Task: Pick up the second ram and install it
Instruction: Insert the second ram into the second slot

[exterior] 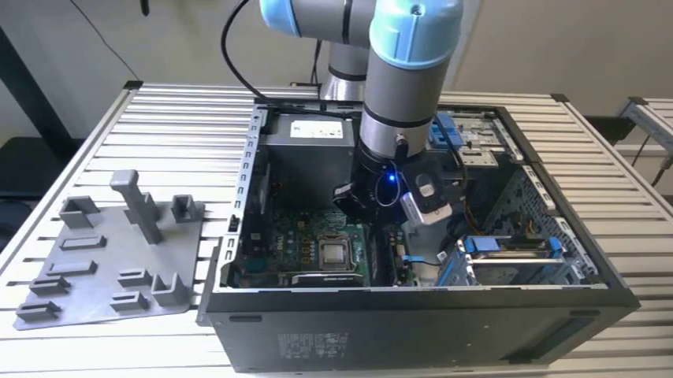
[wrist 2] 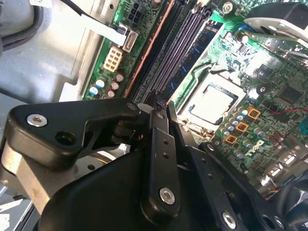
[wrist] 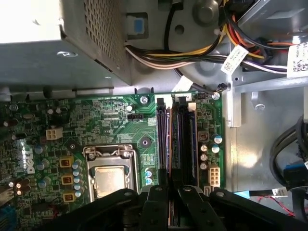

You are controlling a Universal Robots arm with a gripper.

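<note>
Slatted metal table carries open computer case; arm reaches down inside, gripper low over green motherboard; grey fixture tray well off to exterior view's left; in first wrist view, fingers drawn narrow around second ram, thin stick seen edge-on with coppery strip, standing in line with long black slots just ahead; CPU socket beside gripper.

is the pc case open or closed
Open: the computer case has no side panel on top, so the green motherboard lies exposed and the arm reaches down inside it.
</note>
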